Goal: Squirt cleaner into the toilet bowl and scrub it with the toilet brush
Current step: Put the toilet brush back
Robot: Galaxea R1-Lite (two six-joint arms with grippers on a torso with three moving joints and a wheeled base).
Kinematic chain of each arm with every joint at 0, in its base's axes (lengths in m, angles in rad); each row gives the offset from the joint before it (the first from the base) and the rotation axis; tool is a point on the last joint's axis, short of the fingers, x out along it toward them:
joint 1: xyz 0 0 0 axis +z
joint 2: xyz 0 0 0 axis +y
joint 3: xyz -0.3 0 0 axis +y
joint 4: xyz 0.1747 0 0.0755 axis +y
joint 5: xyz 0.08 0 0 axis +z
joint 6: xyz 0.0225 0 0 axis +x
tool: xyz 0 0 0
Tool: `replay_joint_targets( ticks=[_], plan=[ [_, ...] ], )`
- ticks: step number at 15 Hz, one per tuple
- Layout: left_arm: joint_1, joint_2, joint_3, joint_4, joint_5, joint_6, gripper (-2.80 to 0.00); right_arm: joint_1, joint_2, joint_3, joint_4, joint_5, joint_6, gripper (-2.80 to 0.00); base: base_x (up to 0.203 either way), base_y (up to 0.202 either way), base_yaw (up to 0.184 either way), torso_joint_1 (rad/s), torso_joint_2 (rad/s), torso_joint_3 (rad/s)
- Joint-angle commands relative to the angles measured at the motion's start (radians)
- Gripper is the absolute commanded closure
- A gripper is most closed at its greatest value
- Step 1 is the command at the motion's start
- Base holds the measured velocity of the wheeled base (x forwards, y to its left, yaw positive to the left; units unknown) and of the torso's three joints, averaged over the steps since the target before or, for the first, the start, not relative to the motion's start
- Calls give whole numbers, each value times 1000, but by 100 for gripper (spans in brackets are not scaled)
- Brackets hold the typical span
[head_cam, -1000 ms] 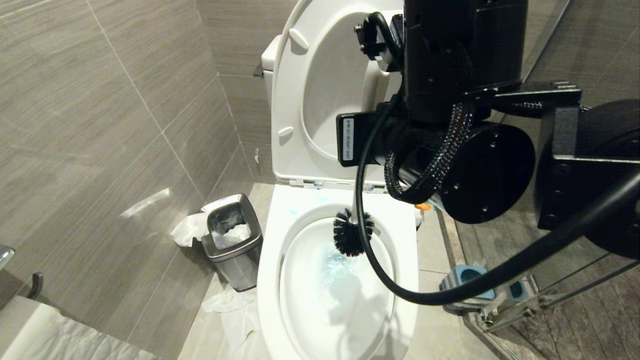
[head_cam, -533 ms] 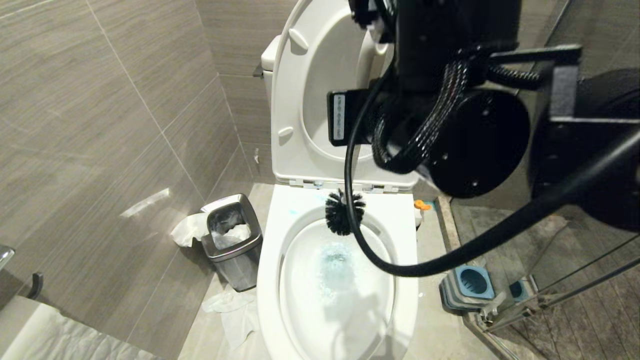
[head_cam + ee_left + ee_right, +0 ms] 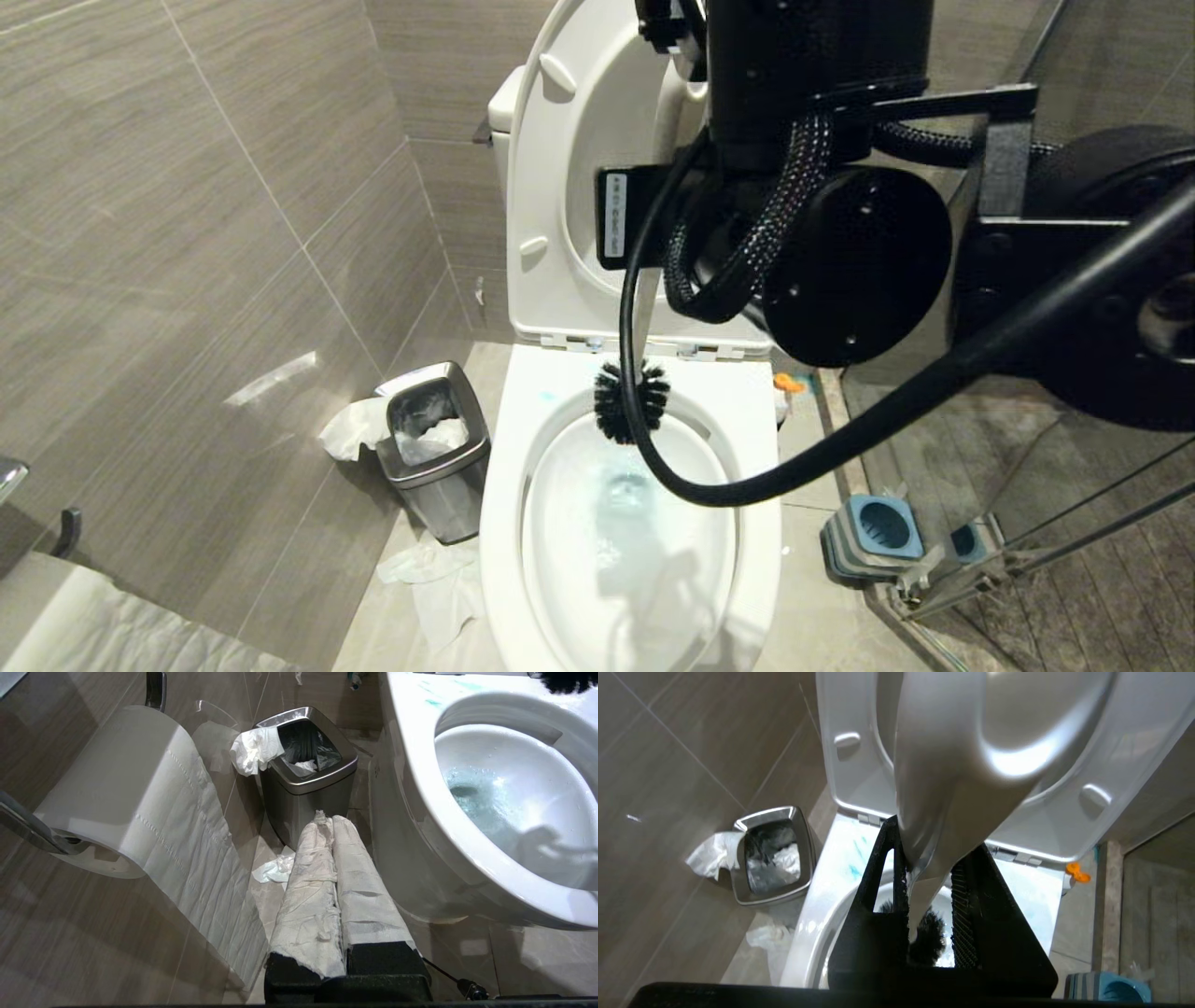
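The white toilet bowl [image 3: 509,485] stands with seat and lid raised. Pale blue cleaner [image 3: 624,495] tints the water, and blue smears mark the back rim [image 3: 853,870]. My right gripper [image 3: 931,868] is shut on the toilet brush's white handle [image 3: 943,788], high over the back of the bowl. The black bristle head [image 3: 631,401] hangs at the bowl's inner back edge, above the water. My right arm [image 3: 822,187] hides most of the handle in the head view. My left gripper [image 3: 329,819], its fingers wrapped in white, is shut and empty, low beside the bowl [image 3: 420,765].
A steel-rimmed bin [image 3: 434,448] stuffed with paper stands left of the toilet, with crumpled paper [image 3: 439,579] on the floor. The blue-and-grey brush holder [image 3: 873,537] sits right of the bowl by a glass partition. A toilet roll [image 3: 126,798] hangs near my left gripper.
My right arm has risen and drawn back toward the lid. The brush head has moved slightly back toward the bowl's back edge. The left arm has not moved.
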Motion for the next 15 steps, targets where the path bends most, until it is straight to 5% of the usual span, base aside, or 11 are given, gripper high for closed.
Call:
replay_joint_targets(
  ticks=[1, 4, 10, 15],
  plan=[
    [0, 1, 2, 0, 0, 0, 0, 3, 10, 62, -2, -5, 17, 0, 0, 0, 0, 0, 0, 0],
    [0, 1, 2, 0, 0, 0, 0, 3, 52, 213, -51, -22, 114, 0, 0, 0, 0, 0, 0, 0],
    [0, 0, 2, 0, 0, 0, 0, 28, -70, 174, -53, -31, 54, 0, 0, 0, 0, 0, 0, 0],
    [0, 0, 2, 0, 0, 0, 0, 57, -135, 171, 71, -31, 46, 0, 0, 0, 0, 0, 0, 0]
  ],
)
